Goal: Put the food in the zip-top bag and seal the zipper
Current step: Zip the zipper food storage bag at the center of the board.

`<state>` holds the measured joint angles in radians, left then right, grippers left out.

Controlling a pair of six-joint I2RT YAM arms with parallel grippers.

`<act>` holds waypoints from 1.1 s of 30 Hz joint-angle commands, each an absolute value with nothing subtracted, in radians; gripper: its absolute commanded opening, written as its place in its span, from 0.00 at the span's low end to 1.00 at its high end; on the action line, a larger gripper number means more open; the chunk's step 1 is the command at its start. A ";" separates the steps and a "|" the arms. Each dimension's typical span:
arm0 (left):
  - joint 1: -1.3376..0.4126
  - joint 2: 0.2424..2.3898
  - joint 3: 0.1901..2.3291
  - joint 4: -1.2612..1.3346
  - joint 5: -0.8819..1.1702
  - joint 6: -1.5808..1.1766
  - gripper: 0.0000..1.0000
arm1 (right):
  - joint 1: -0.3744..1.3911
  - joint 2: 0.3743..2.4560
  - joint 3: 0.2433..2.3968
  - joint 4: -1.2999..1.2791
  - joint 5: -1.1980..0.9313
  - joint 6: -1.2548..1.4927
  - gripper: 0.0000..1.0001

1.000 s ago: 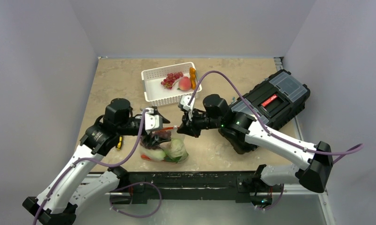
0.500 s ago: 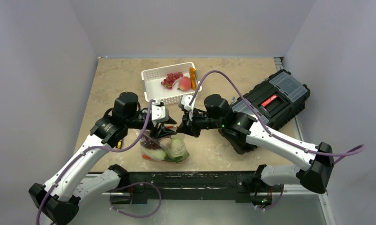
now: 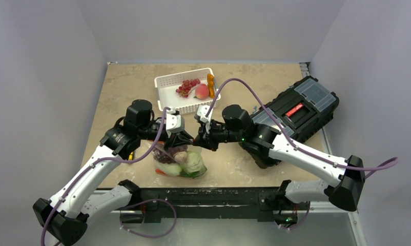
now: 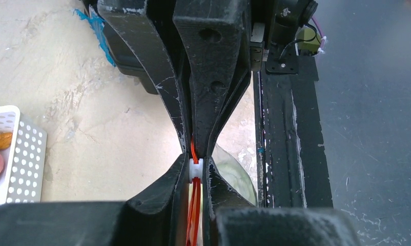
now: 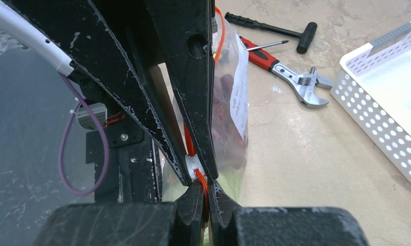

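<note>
Swinging in from the left, the left hand [image 3: 184,139] now clamps the white tab [image 4: 196,166] of the zipper [image 4: 194,205]; a second ago its fingers stood apart, short of it. The right hand [image 3: 202,139] pinches the strip tip to tip with it, holding up the mouth of the zip-top bag [image 3: 182,163] on the desk [image 3: 126,87]. Sealing looks ready, yet red grapes [image 3: 187,86], peach [image 3: 202,91] and bread twist sit in the white basket [image 3: 165,100]. A wrench [image 5: 302,84] and a screwdriver [image 5: 259,55] lie beyond, clear of the pull.
</note>
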<state>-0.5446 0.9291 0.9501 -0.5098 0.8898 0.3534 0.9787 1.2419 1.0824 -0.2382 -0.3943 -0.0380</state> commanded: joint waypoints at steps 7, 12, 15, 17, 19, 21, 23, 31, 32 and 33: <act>-0.543 0.922 0.991 -0.505 0.873 0.368 0.00 | 0.990 1.134 1.008 -0.049 -0.092 0.113 0.00; -0.543 0.918 0.992 -0.524 0.829 0.380 0.00 | 0.990 1.109 0.979 -0.065 0.113 0.159 0.00; -0.543 0.915 0.993 -0.529 0.805 0.382 0.00 | 0.989 1.083 0.962 -0.076 0.205 0.201 0.00; -0.543 0.916 0.994 -0.537 0.794 0.389 0.00 | 0.988 1.060 0.952 -0.087 0.273 0.213 0.00; -0.542 0.909 0.994 -0.546 0.784 0.398 0.00 | 0.987 1.048 0.948 -0.097 0.299 0.216 0.00; -0.542 0.904 0.990 -0.546 0.782 0.404 0.00 | 0.986 1.039 0.947 -0.101 0.264 0.205 0.00; -0.542 0.901 0.988 -0.543 0.777 0.405 0.00 | 0.985 1.025 0.927 -0.079 0.246 0.201 0.00; -0.542 0.900 0.989 -0.549 0.794 0.408 0.00 | 0.982 1.061 0.985 -0.133 -0.113 0.070 0.00; -0.542 0.900 0.988 -0.550 0.799 0.410 0.00 | 0.982 1.077 1.003 -0.149 -0.149 0.055 0.04; -0.543 0.900 0.989 -0.550 0.804 0.410 0.00 | 0.982 1.092 1.020 -0.159 -0.186 0.042 0.15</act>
<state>-0.5438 0.9188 0.9577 -0.5312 0.7589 0.3885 0.9901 1.0599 0.9344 -0.1455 0.0010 0.1360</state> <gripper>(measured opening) 0.090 0.029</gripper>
